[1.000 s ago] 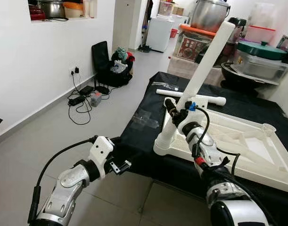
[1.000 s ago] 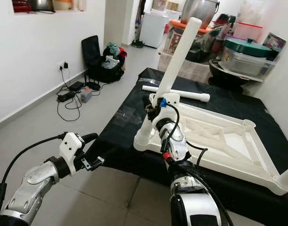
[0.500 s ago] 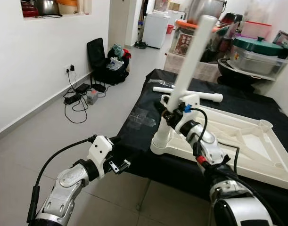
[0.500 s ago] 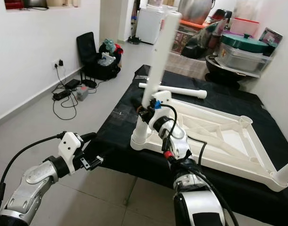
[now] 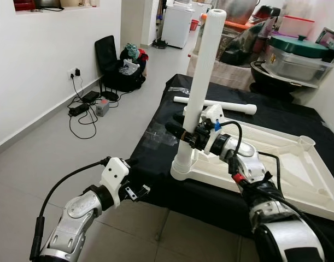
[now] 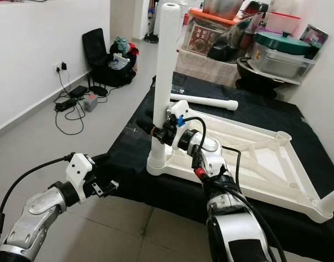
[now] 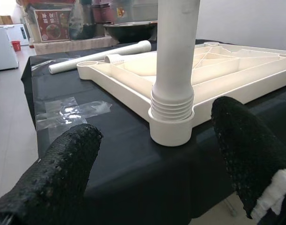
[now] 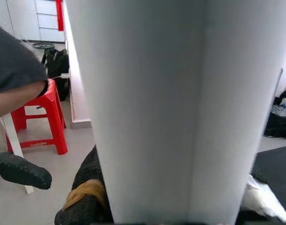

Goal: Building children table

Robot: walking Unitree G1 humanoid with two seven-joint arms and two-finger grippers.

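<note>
The white plastic leg (image 5: 202, 82) — a smooth tube with a ribbed collar at its foot — stands upright in the corner socket of the upturned tabletop (image 5: 276, 164) on the black-draped bench (image 5: 161, 158), the right end effector (image 5: 184, 132) clamped around it, the left end effector (image 5: 139, 191) spread open and empty nearby.

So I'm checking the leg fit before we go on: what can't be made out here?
- Thread depth: the socket hides the leg end, left wrist view.
- Right gripper finger contact: the leg blocks the right wrist view.
- Top of the leg at the near right corner: cut by the right eye view's edge.
</note>
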